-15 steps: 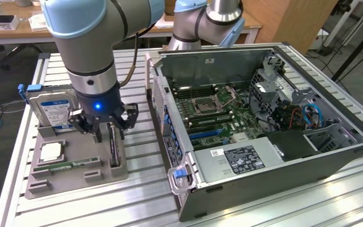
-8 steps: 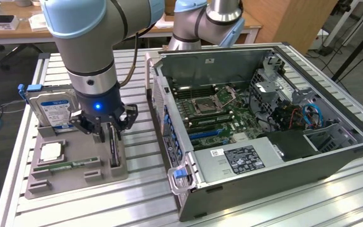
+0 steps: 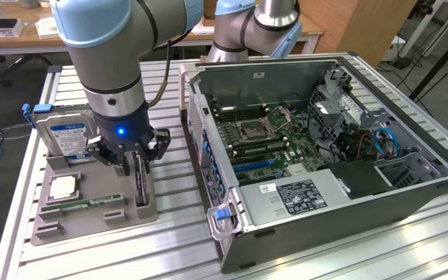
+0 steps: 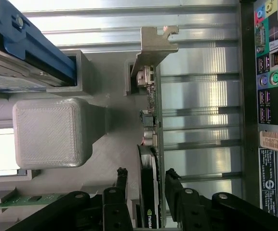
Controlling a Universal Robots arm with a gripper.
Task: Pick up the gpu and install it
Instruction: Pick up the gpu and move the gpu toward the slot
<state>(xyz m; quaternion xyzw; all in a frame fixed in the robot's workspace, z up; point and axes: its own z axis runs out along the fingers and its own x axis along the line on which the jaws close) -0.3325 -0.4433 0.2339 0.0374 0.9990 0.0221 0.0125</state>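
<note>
Black gripper (image 4: pixel 147 172) fingers fill the foreground of your wrist view, one on each side of the gpu (image 4: pixel 152 139). They are open and do not yet pinch the card by its two faces. Your exterior view shows the same, with the gripper (image 3: pixel 135 169) pointing straight down over the grey holder tray (image 3: pixel 91 224).

The gpu (image 3: pixel 140 186) stands on its long edge in a slot along the side of the holder tray nearest the computer case (image 3: pixel 349 221). It is upright and still seated in the tray. You can see its dark top edge between the fingers. Its silver bracket (image 4: pixel 155 43) sits at the far end from the gripper, by a raised post of the tray.

Other parts share the holder tray:
- The hard drive (image 3: pixel 68 131) stands upright at the back end of the tray, with its blue-and-white label showing. In your wrist view its blue rail (image 4: pixel 28 43) lies across the tray from the gpu.
- A processor chip (image 3: pixel 62 186) lies flat near the middle of the tray.
- A green RAM stick (image 3: pixel 84 205) lies just in front of the chip, well apart from the gpu, and you can see its edge (image 4: pixel 18 199) beside the fingers.
- A grey block (image 4: pixel 47 130) of the tray rises between the hard drive and the gpu.

The computer case lies open on its side beyond the gpu's edge of the holder tray, with its motherboard (image 3: pixel 263 137) facing up. Its rear port panel (image 4: pixel 273 72) faces the tray. Both rest on the slatted aluminium table (image 3: pixel 185 251), and a bare strip of slats (image 4: pixel 201 96) separates the tray from the case.
</note>
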